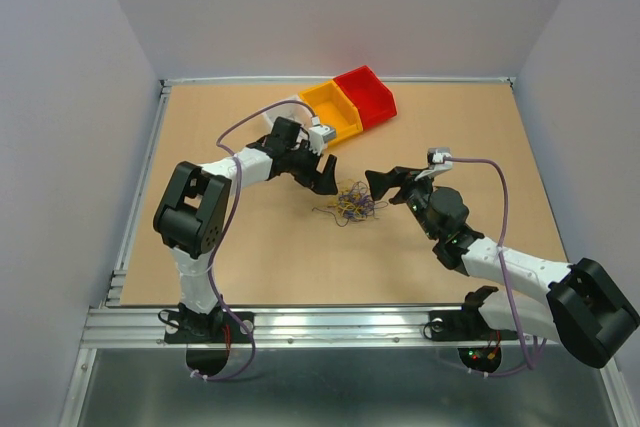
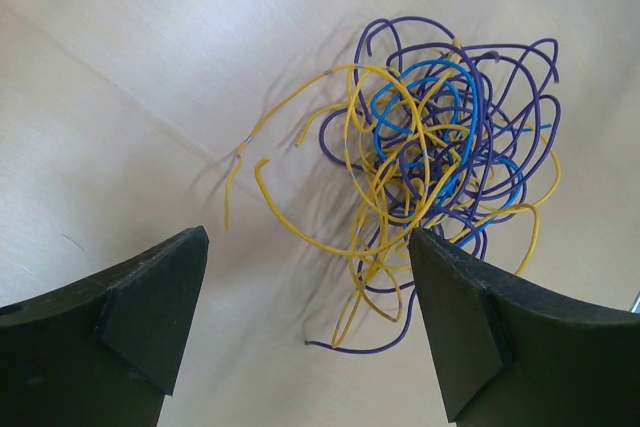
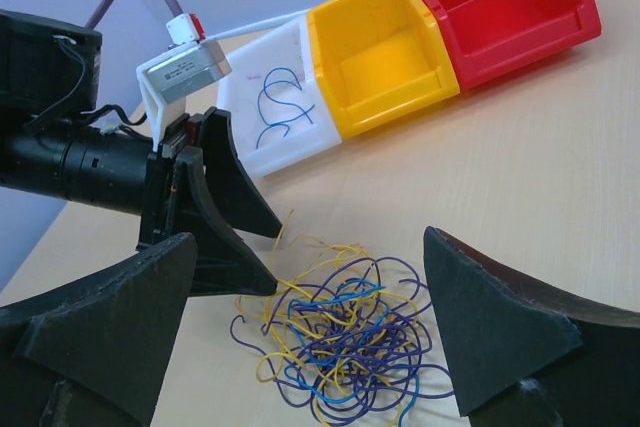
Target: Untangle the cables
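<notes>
A: Status?

B: Both hands gape wide and grip nothing. Left hand [image 2: 307,247] hovers over the cables [image 2: 440,157], right hand [image 3: 310,247] faces it from the other side. The cables sit as one knotted clump on the table [image 1: 250,247], between the two hands.

A: Risks?

B: Pinching the dense middle. Jaws would catch several wires, the whole clump lifts and the knot tightens. A single thin, springy wire could slip out. The hands are close, so both diving in risks a collision. I'd take the loose yellow end [image 2: 232,182] at the clump's edge.
</notes>
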`<state>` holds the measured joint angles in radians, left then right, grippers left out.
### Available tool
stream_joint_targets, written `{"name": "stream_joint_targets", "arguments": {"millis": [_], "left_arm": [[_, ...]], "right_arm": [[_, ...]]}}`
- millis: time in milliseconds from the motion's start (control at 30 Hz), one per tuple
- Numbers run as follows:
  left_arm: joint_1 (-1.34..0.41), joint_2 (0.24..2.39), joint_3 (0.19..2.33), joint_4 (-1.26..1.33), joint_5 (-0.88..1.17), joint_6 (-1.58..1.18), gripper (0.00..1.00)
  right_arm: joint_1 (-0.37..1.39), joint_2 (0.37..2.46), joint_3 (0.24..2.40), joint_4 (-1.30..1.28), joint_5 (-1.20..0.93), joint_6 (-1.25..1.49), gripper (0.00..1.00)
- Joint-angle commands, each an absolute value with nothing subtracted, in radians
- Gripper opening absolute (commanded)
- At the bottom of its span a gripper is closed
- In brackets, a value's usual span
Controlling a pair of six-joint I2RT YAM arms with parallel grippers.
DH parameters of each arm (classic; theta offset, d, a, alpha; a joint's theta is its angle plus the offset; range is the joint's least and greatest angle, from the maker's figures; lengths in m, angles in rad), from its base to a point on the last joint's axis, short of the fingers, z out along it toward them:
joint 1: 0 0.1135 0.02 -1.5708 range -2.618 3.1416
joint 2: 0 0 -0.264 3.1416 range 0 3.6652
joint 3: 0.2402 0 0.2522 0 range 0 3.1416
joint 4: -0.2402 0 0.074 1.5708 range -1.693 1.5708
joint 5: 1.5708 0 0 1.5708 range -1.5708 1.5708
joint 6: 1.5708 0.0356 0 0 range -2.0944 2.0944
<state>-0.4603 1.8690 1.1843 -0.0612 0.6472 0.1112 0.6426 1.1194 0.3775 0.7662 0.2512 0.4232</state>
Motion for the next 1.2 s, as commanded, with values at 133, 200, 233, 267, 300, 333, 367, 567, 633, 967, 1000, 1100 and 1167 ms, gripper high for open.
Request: {"name": "stream_joint_targets", "arguments": {"millis": [133,200,233,267,300,333,367,567,633,967,1000,1100,1167], "left_arm": [[-0.443,1.775,1.175,0.072,0.687,0.06,0.93],[-0.442,1.755,1.158,0.086,0.686,0.058,0.93],[-0.442,1.753,1.157,0.086,0.687,0.057,0.92],[-0.442,1.755,1.155,0.086,0.699,0.055,0.91],[-0.442,1.756,1.157,0.081,0.706,0.054,0.9],[-0.442,1.761,1.158,0.075,0.715,0.054,0.89],[-0.442,1.767,1.167,0.065,0.722,0.057,0.88],[-0.44,1.804,1.186,0.022,0.735,0.06,0.84],[-0.44,1.818,1.19,0.017,0.742,0.058,0.82],[-0.468,1.888,1.213,0.014,0.746,0.046,0.71],[-0.469,1.894,1.216,0.009,0.747,0.049,0.65],[-0.491,1.899,1.238,-0.024,0.771,0.096,0.14],[-0.494,1.875,1.233,-0.02,0.782,0.112,0.0]], "right_arm": [[0.646,1.123,0.396,0.782,0.252,0.426,1.0],[0.644,1.124,0.399,0.781,0.25,0.426,1.0],[0.644,1.126,0.4,0.779,0.247,0.425,1.0],[0.646,1.127,0.4,0.778,0.245,0.425,1.0],[0.646,1.127,0.403,0.778,0.245,0.425,1.0],[0.644,1.129,0.403,0.776,0.244,0.425,1.0],[0.644,1.131,0.405,0.775,0.242,0.423,1.0],[0.646,1.131,0.408,0.77,0.242,0.419,1.0],[0.646,1.129,0.407,0.77,0.242,0.42,1.0],[0.646,1.126,0.41,0.765,0.244,0.42,1.0],[0.646,1.124,0.408,0.764,0.242,0.419,1.0],[0.644,1.121,0.41,0.764,0.241,0.417,1.0],[0.644,1.123,0.41,0.762,0.242,0.417,1.0]]}}
